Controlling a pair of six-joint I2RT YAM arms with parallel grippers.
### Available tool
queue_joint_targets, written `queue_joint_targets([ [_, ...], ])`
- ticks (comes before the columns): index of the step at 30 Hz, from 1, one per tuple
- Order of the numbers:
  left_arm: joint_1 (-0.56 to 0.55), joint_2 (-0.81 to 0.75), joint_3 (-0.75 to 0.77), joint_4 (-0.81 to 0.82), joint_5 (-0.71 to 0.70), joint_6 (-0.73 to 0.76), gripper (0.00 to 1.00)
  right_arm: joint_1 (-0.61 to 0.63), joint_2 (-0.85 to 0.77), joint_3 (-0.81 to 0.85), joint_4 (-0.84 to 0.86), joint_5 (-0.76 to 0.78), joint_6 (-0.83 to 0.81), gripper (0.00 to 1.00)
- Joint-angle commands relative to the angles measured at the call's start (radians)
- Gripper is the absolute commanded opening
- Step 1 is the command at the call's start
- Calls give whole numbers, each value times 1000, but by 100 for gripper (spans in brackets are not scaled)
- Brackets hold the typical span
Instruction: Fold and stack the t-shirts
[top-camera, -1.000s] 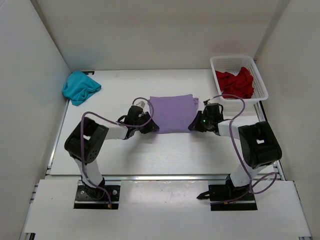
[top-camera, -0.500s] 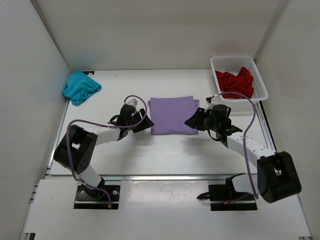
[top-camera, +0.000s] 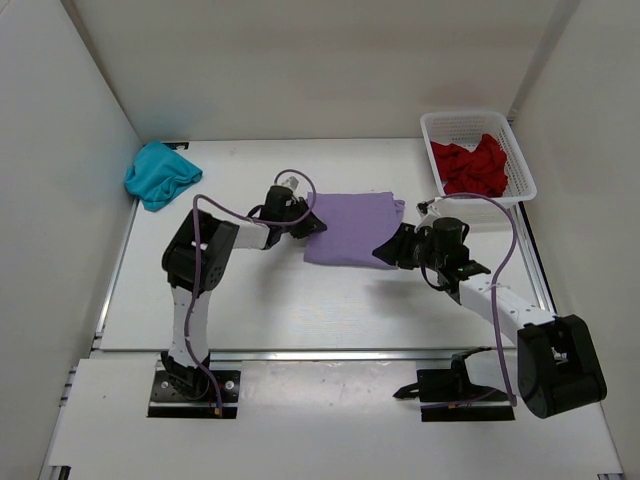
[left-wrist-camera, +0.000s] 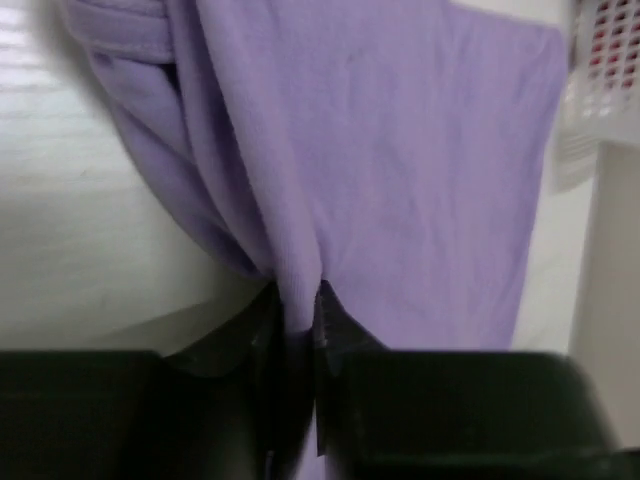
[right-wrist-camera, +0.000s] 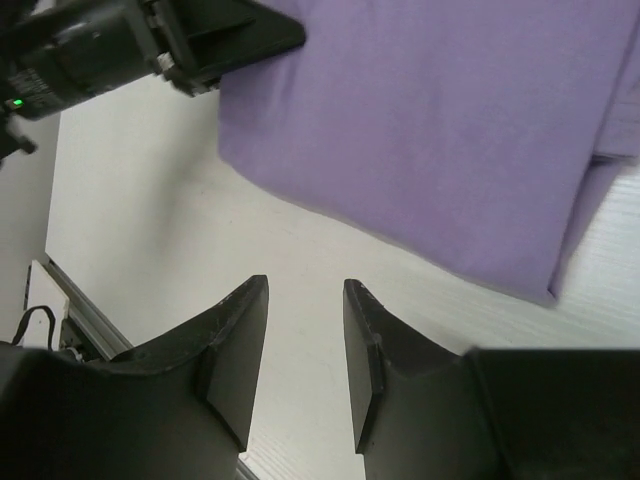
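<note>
White table filled most of the overhead view. What lay on it?

Biggest was the lavender t-shirt, folded flat near the middle of the frame. The mesh basket sat at upper right with the red t-shirt bunched inside. The teal t-shirt was crumpled at upper left, against the wall.

Anything hard to make out?

The basket wall hid the lower part of the red t-shirt. From overhead, the left gripper had its fingertips hidden under its own body at the lavender t-shirt's left edge. Its wrist view settled it: both fingers were pinched tight on a ridge of that cloth. In that view the basket was only a blur, cut off at the upper right corner.

And the right gripper?

Its fingers stood apart over bare table, just beside the lavender t-shirt's lower right corner, holding nothing.

What differed from half a second before?

The left gripper had gone from the lavender t-shirt's lower left corner up to its left edge, with the arm's elbow drawn in closer. The lavender t-shirt had skewed and slid slightly right. The right gripper had barely shifted.
</note>
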Motion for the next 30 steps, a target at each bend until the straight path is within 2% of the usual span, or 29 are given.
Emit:
queue_joint_targets([
  [1,-15,101,85,-48,68,-71,12,-7,-17,-30,81,-56,11,34],
  [3,-21,121,171,-83,67,-63,1,-6,-26,-60,103,-73,26,34],
  [4,-26,126,224,-102,61,-45,0,-1,-27,-76,110,-68,29,34],
  [9,-15,154,525,-258,39,23,0,7,-33,-113,113,-62,34,34],
  [11,16,186,700,-358,62,44,0,13,-35,-116,113,-68,28,33],
  [14,82,212,895,-471,82,87,0,7,-29,-120,110,-76,25,34],
  [16,166,212,964,-519,82,113,0,-1,-21,-113,112,-82,23,33],
  [19,308,175,972,-525,99,116,0,-7,3,-113,124,-108,19,34],
  [25,630,1,679,-374,104,52,2,14,54,-107,144,-132,15,33],
  [26,689,-41,580,-331,73,31,18,26,69,-108,143,-137,19,33],
  [27,745,-59,461,-238,76,-12,38,39,79,-102,146,-139,12,33],
  [28,776,-100,340,-190,90,-46,73,52,91,-102,149,-143,20,33],
  [29,822,-122,240,-115,99,-101,98,62,103,-101,153,-143,17,34],
  [30,859,-128,201,-62,107,-142,99,75,111,-101,152,-142,9,33],
])
